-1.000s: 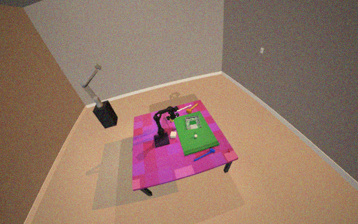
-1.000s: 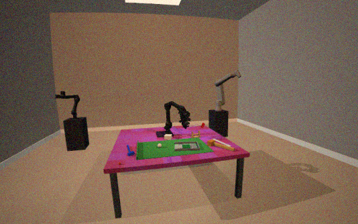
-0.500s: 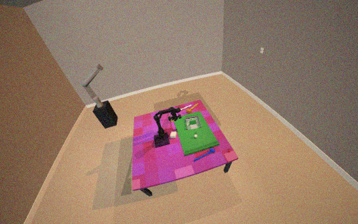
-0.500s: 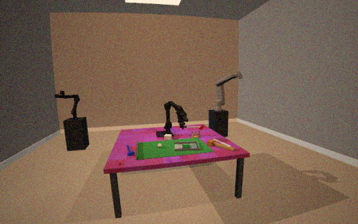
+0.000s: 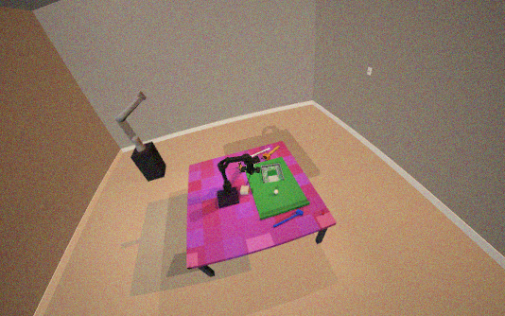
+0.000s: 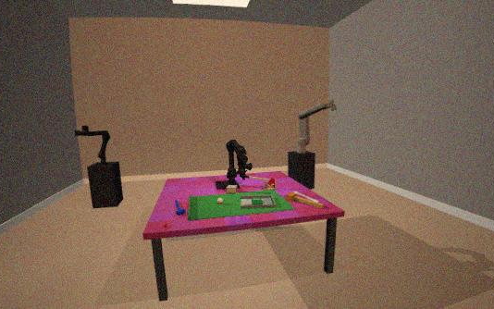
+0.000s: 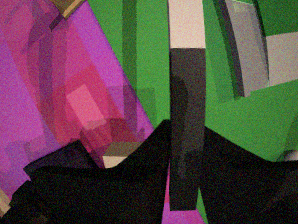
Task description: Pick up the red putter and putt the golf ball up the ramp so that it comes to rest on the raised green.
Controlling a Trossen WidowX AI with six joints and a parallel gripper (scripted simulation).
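Exterior view, read left to right. A black arm stands well apart from the table, on a dark pedestal. On the table's left part I log the blue putter, lying flat just beside the board. The ball sits on the board's green surface, outside the grey frame, so it is not at rest inside it.

Behind the board is a pale block, near my arm's base. Pose of my arm: raised from the base, bent over at the elbow, forearm dropping steeply. The gripper hangs low, tips near the board's rear edge.

Fingers: narrow, closed on the red putter. In the wrist view its dark grip passes between them, pale shaft beyond. In the exterior view the shaft runs rightward from the gripper to the red head; I cannot tell whether the head touches anything.

Farther right, the orange putter lies on the table. Well apart behind, a grey arm stands on its own pedestal.
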